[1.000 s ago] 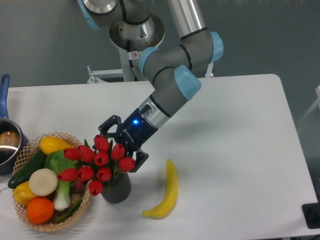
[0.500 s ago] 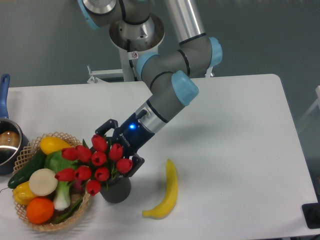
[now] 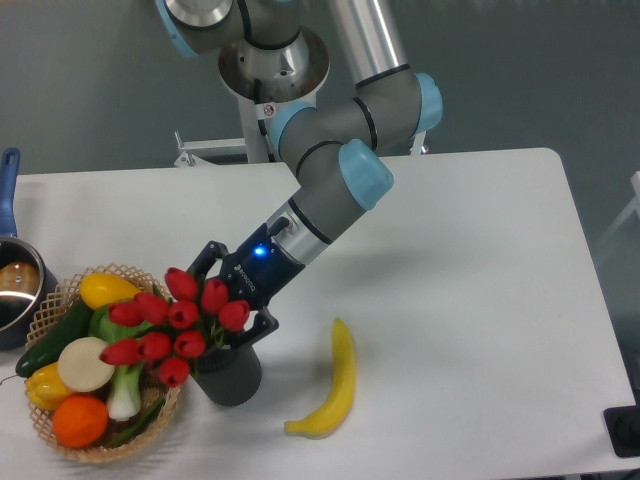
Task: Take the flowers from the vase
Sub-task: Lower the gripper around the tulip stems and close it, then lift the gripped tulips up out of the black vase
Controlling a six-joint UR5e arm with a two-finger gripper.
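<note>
The flowers (image 3: 172,322), a bunch of red tulip buds with green leaves, stand in the dark grey vase (image 3: 232,378) near the table's front left and lean left over the basket. My gripper (image 3: 230,298) comes down at a slant from the upper right into the bunch. One finger (image 3: 204,257) shows at the bunch's upper side and the other (image 3: 262,324) at its lower right side. The jaws look spread on either side of the bunch, and their tips are hidden behind the buds.
A wicker basket (image 3: 62,447) of fruit and vegetables stands right beside the vase on the left. A yellow banana (image 3: 336,385) lies to the vase's right. A blue-handled steel pot (image 3: 14,285) sits at the left edge.
The gripper has slid down and to the left, deeper into the bunch. The flowers have tipped left with it, while the vase has stayed in place.
</note>
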